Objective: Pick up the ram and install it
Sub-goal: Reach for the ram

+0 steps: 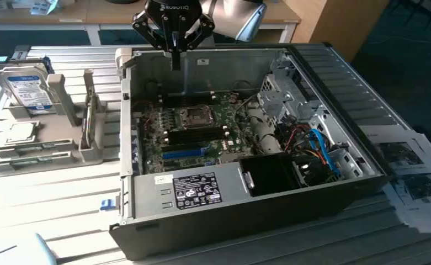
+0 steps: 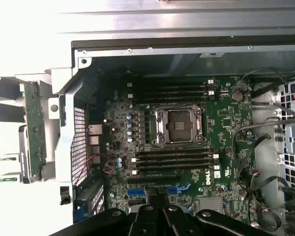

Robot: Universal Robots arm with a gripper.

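Green ram [image 1: 89,122], two, standing in grey rack [image 1: 64,110], one hand [image 1: 175,65], closed together, empty

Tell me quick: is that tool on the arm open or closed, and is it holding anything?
Tool: closed, holding nothing, poised above the open computer case.

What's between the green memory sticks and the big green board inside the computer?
The computer case's metal side wall stands between the memory sticks and the board, seen in the exterior view.
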